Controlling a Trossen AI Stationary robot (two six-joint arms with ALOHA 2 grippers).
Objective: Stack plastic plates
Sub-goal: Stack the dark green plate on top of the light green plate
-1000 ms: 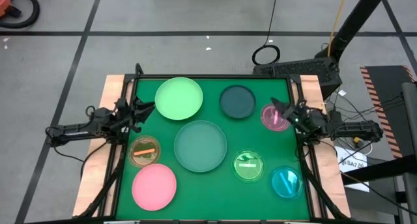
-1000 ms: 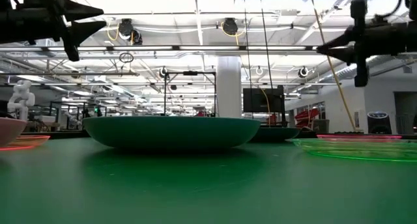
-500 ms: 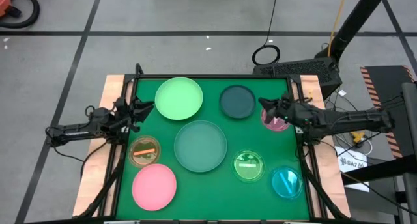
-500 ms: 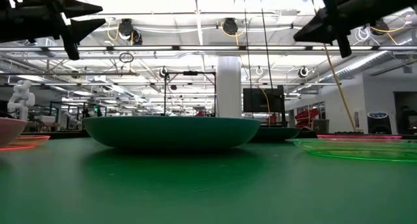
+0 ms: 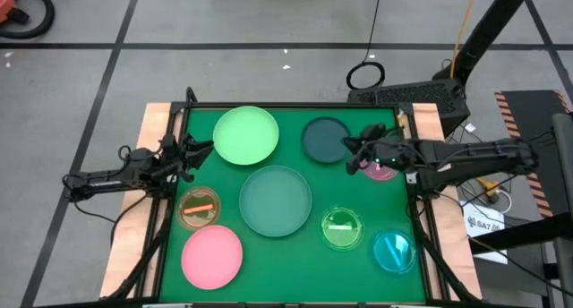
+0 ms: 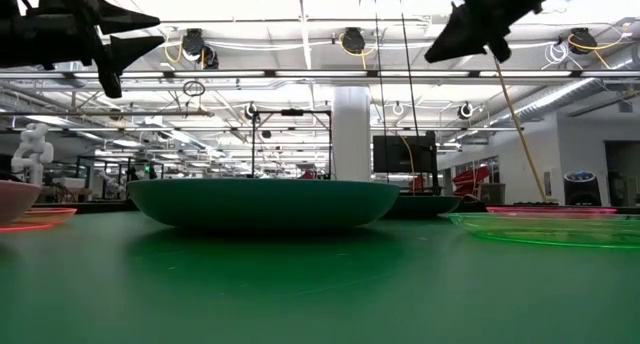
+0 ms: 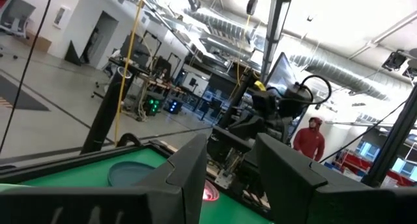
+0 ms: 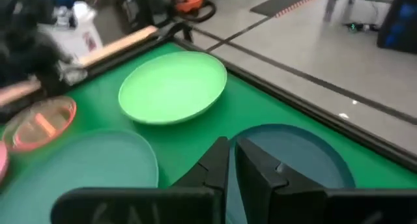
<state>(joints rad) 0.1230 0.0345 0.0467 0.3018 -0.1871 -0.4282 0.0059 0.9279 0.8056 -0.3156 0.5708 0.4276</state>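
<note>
All the plates lie flat on the green mat, none stacked. In the high view the light green plate (image 5: 245, 135) and the dark teal plate (image 5: 326, 140) are at the far side. The grey-teal plate (image 5: 276, 201) is in the middle. The amber plate (image 5: 199, 208) and the pink plate (image 5: 212, 257) are on the left. The small green plate (image 5: 342, 228) and the cyan plate (image 5: 393, 251) are near right. The right arm partly covers the magenta plate (image 5: 383, 168). My right gripper (image 5: 349, 153) hovers shut above the dark teal plate's right rim (image 8: 293, 152). My left gripper (image 5: 204, 149) waits open, high over the left edge.
A black frame (image 5: 295, 106) borders the mat, with wooden table margins (image 5: 152, 120) outside it. There is bare mat between the plates, most of it in the near middle (image 5: 286, 263). A person in red (image 7: 311, 140) stands far behind the table.
My right gripper has moved toward the table's left, from over the magenta plate to over the dark teal plate's right rim, and has risen a little. The plates and my left arm have stayed where they were.
</note>
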